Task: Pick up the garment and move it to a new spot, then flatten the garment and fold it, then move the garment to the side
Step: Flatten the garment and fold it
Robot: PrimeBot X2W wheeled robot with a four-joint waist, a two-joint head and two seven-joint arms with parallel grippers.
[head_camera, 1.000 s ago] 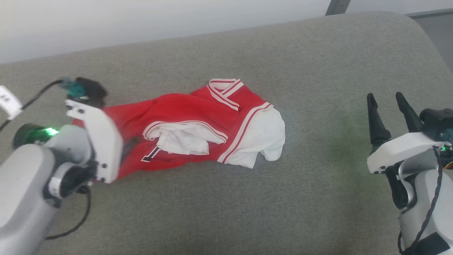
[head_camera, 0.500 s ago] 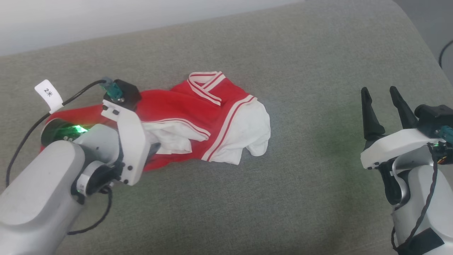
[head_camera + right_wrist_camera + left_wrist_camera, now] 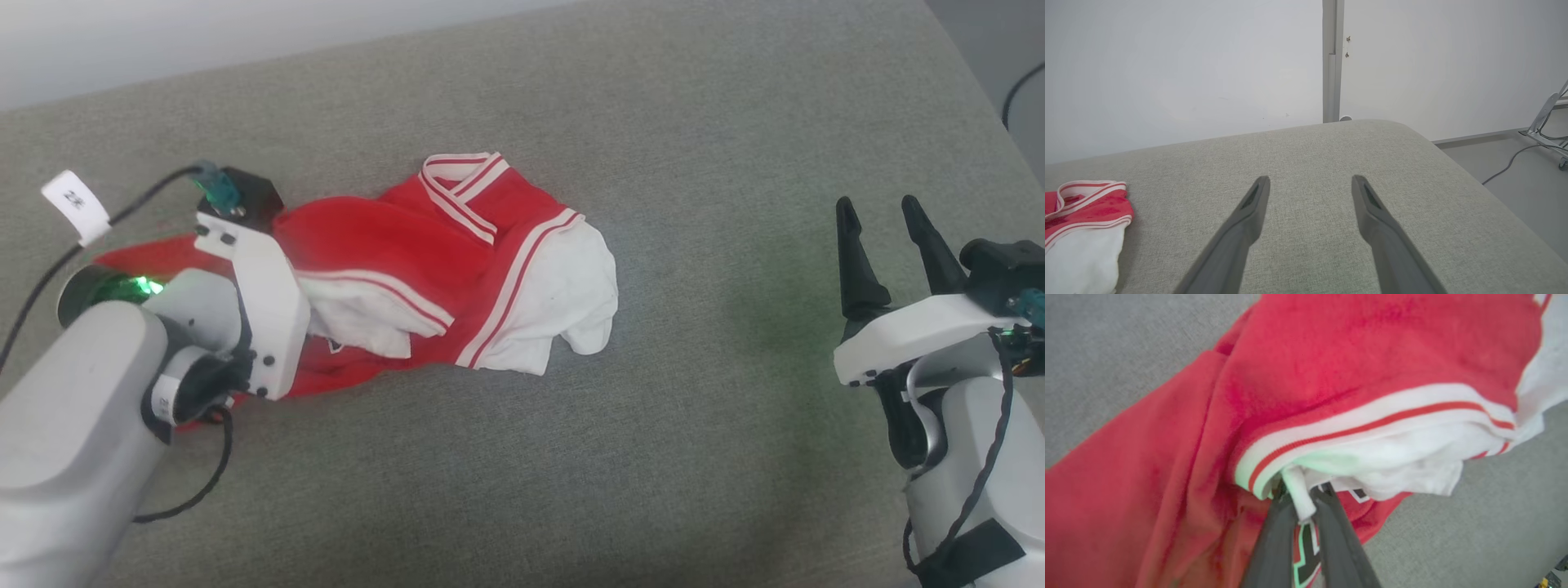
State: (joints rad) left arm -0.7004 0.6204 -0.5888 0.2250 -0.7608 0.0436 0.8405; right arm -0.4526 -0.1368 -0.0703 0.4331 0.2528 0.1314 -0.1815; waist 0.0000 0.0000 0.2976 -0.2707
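Where the left arm point(image 3: 90, 408) reaches in from the lower left of the head view, its wrist housing hides the fingers. The left wrist view shows the left gripper point(image 3: 1301, 496) clenched on the garment point(image 3: 1372, 355), a fold of white sleeve cloth pinched between its two dark fingers point(image 3: 1274, 539) just under the striped trim. Dark, white-outlined lettering point(image 3: 1306, 559) peeks out beside them. The garment point(image 3: 457, 253) lies crumpled on the grey cushion point(image 3: 653, 449), left of centre, its red body running under the left wrist, the striped collar point(image 3: 461, 175) at the far side and a white sleeve point(image 3: 563, 302) spilling rightward. Well apart to the right, the right gripper point(image 3: 878, 204) hangs over bare cushion, fingers spread and empty. In the right wrist view, the right gripper point(image 3: 1310, 179) is spread wide, with the garment point(image 3: 1086, 220) at the left edge.
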